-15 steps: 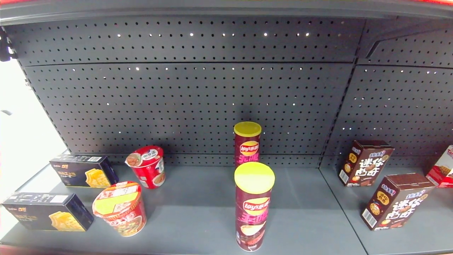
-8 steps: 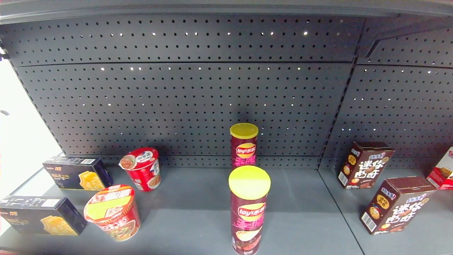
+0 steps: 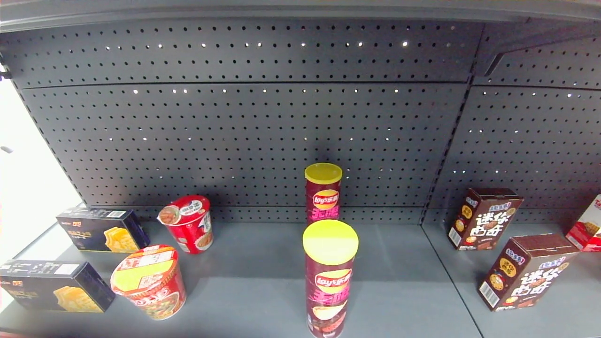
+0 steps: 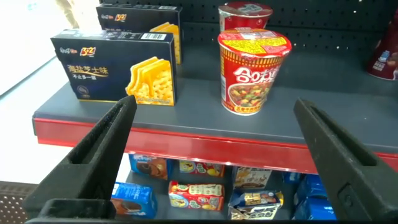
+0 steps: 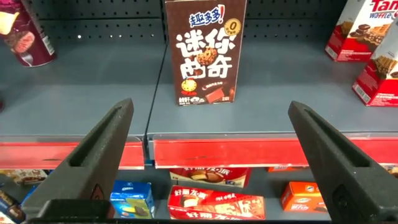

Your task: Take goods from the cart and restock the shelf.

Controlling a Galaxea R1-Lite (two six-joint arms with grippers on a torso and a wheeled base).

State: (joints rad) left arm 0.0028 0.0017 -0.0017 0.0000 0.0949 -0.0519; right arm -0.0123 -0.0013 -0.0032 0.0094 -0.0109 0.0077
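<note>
The grey shelf (image 3: 263, 286) holds two maroon chips cans with yellow lids, one in front (image 3: 330, 277) and one behind (image 3: 323, 192). Left of them stand two red cup noodles (image 3: 148, 281) (image 3: 187, 224) and two dark cracker boxes (image 3: 56, 286) (image 3: 103, 230). Two brown cookie boxes (image 3: 526, 272) (image 3: 483, 218) stand on the right bay. My left gripper (image 4: 214, 102) is open, in front of the shelf edge, facing the front cup noodle (image 4: 254, 71) and front dark box (image 4: 115, 67). My right gripper (image 5: 211, 104) is open, facing a brown cookie box (image 5: 204, 53).
A red price strip (image 4: 186, 146) runs along the shelf's front edge. Packed goods fill the lower shelf (image 5: 211, 202). Red snack boxes (image 5: 357, 31) stand at the far right. A perforated back panel (image 3: 244, 141) closes the shelf, and an upper shelf (image 3: 281, 9) overhangs it.
The head camera shifted a little between one second and half a second ago, so the whole picture moved. The goods on the shelf stay where they were.
</note>
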